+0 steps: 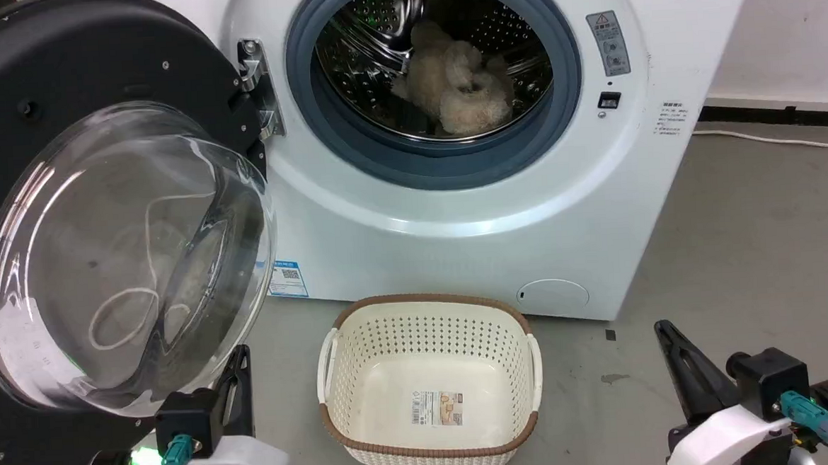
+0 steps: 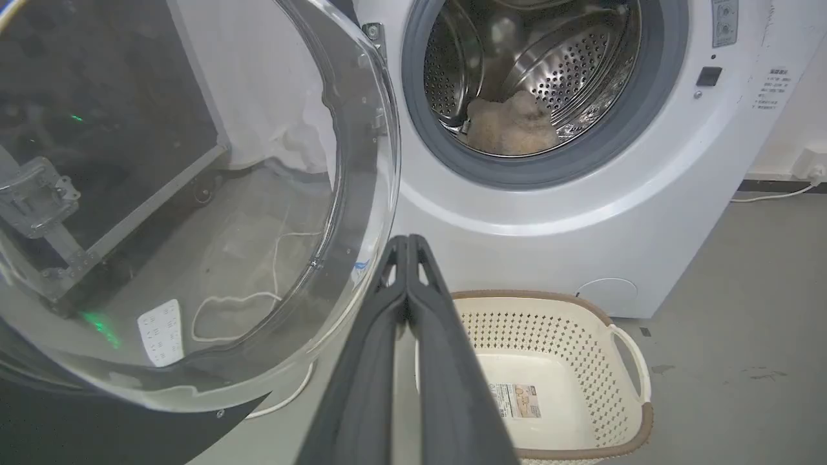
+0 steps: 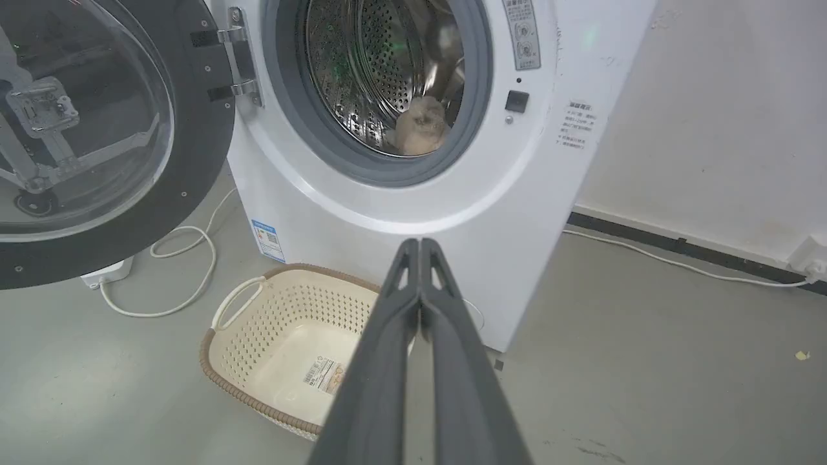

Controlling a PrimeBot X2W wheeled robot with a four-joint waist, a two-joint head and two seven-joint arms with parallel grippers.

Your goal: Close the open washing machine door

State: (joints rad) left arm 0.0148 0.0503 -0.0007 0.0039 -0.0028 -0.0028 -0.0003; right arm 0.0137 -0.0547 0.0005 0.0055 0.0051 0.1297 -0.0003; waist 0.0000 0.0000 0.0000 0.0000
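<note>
The white washing machine (image 1: 457, 244) (image 2: 581, 213) (image 3: 400, 213) stands ahead with its round front opening bare, a fluffy beige item (image 1: 456, 81) lying in the steel drum. Its door (image 1: 117, 248) (image 2: 194, 213) (image 3: 97, 129), black-rimmed with a bulging clear glass bowl, hangs swung wide open on the hinge (image 1: 258, 92) at the left. My left gripper (image 1: 240, 355) (image 2: 408, 240) sits shut, low, just under the door's lower rim, not touching it as far as I can see. Low at the right, my right gripper (image 1: 663, 329) (image 3: 420, 244) is shut too, holding nothing.
An empty cream laundry basket (image 1: 336, 378) (image 2: 620, 361) (image 3: 226, 336) with a brown rim stands on the grey floor in front of the machine, between my two grippers. A white cable (image 3: 187, 271) lies on the floor under the door. A wall (image 3: 711, 129) rises at the right.
</note>
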